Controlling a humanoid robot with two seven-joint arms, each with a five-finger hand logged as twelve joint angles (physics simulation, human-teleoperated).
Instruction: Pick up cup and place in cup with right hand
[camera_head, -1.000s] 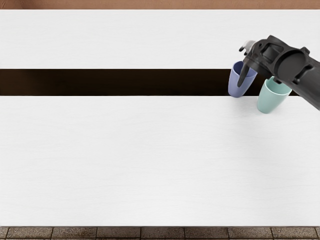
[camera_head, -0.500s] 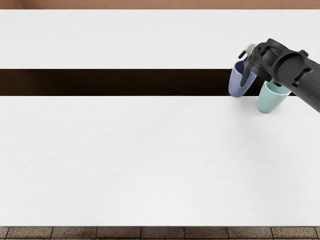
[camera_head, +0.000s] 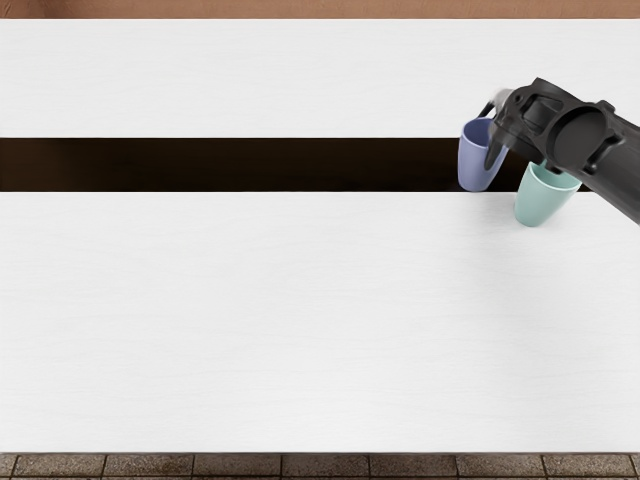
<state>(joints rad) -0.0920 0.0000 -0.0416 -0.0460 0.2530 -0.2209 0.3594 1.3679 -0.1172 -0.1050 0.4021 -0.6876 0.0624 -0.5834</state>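
My right hand (camera_head: 488, 140) reaches in from the right edge and is shut on the purple cup (camera_head: 475, 165). One dark digit lies down the cup's near right side, and another shows behind its rim. The cup is close to upright, its open top up; whether its base touches the table cannot be told. Just right of it and nearer stands the mint green cup (camera_head: 541, 197), upright, its rim partly hidden under my wrist. A narrow gap separates the two cups.
The white table (camera_head: 300, 320) is crossed by a dark band (camera_head: 230, 165) behind the cups. My right forearm passes over the mint cup's back right side. Brown tiles (camera_head: 325, 465) border the near edge.
The fingers have closed in around the purple cup. That cup has shifted up slightly in the picture and leans less. The mint cup has stayed in place.
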